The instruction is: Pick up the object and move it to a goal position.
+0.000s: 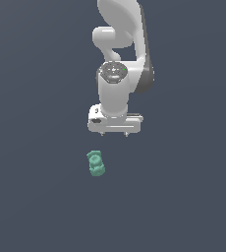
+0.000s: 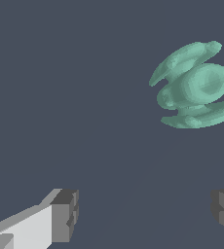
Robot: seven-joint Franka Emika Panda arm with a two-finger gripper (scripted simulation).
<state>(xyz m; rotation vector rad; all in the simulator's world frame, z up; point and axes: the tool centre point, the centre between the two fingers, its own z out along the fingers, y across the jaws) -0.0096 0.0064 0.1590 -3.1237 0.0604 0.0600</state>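
Observation:
The object (image 1: 96,164) is a small teal-green knobbly figure lying on the dark grey floor, just below and slightly toward the exterior view's left of the white arm's hand. In the wrist view the object (image 2: 194,85) shows large and lumpy, apart from the fingers. My gripper (image 1: 114,133) hangs above the floor, open, with nothing between its fingers; only its short fingertips show under the hand. In the wrist view the gripper (image 2: 145,211) shows two grey pads (image 2: 65,214) set wide apart.
A plain dark grey surface (image 1: 36,197) fills both views. The white arm (image 1: 120,49) rises behind the hand toward the top of the exterior view. No goal marker shows.

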